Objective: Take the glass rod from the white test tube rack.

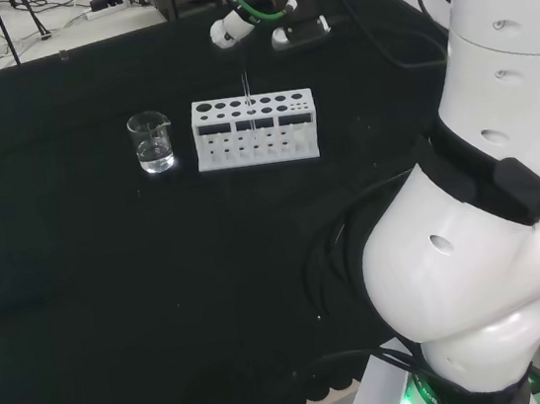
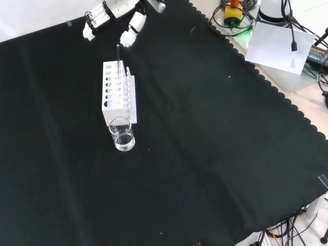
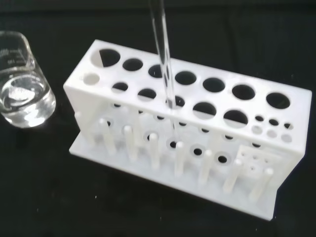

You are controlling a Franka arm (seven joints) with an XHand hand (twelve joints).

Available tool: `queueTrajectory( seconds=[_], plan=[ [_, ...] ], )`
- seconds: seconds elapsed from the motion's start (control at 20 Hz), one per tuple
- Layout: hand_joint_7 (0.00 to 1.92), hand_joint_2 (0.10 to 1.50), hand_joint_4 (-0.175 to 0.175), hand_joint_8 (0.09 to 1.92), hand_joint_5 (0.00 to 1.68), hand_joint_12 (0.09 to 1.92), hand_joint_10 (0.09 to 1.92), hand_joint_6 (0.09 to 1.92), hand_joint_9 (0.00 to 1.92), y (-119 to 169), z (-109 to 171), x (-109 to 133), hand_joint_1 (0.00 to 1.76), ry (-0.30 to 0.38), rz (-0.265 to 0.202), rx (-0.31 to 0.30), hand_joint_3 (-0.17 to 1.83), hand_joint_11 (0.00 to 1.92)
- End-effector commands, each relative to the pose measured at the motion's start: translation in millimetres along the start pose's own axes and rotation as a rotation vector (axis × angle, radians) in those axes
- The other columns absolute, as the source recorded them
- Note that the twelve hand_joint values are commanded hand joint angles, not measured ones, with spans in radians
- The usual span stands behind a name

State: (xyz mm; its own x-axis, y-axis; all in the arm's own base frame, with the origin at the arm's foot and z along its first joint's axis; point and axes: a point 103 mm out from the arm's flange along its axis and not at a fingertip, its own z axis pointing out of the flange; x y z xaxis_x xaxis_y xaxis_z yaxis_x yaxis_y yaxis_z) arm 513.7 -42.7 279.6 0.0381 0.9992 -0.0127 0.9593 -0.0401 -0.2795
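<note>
The white test tube rack [image 1: 244, 152] [image 2: 114, 108] [image 3: 87, 97] stands on the black cloth. A clear glass rod [image 1: 250, 105] [image 2: 119, 60] [image 3: 163, 54] stands upright in one of its middle holes and rises well above the top. The hand [image 1: 229, 30] [image 2: 109, 11] hovers past the rack's far side in the head view, at the top of the front view. Its fingers [image 2: 90, 26] and thumb [image 2: 128, 35] are spread apart on either side of the rod's top and do not touch it. The hand is open.
A small glass beaker [image 1: 152, 143] [image 2: 122, 134] [image 3: 22, 86] with some clear liquid stands close beside one end of the rack. The arm's white links [image 1: 504, 161] fill the head view's right. Cables and a white sheet [image 2: 279, 46] lie beyond the cloth's scalloped edge.
</note>
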Motion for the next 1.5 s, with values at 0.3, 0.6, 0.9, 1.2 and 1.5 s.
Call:
queueTrajectory(
  seconds=[0.3,0.6,0.9,1.2,1.5],
  plan=[
    [0.0,1.21,-0.107,0.56,0.0,1.06,0.82,0.09,0.03,-9.3,15.9,5.9,0.27,-0.036,0.008,0.047,0.06,0.0],
    [0.02,1.21,-0.116,0.78,0.0,1.23,0.87,0.09,0.19,-6.6,26.5,3.6,0.27,-0.039,0.012,0.068,0.08,0.0],
    [0.14,1.22,-0.137,0.88,0.01,1.38,0.87,0.09,0.39,1.6,34.3,2.9,0.32,-0.033,0.002,0.071,0.11,0.04],
    [0.51,1.19,-0.173,0.93,0.24,1.34,0.92,0.09,0.79,4.3,35.8,2.8,0.46,-0.028,-0.022,0.019,0.18,0.42],
    [0.84,1.11,-0.175,0.97,0.37,1.27,0.99,0.56,1.08,4.7,33.7,3.4,0.62,-0.022,-0.044,-0.041,0.35,0.75]
  ],
)
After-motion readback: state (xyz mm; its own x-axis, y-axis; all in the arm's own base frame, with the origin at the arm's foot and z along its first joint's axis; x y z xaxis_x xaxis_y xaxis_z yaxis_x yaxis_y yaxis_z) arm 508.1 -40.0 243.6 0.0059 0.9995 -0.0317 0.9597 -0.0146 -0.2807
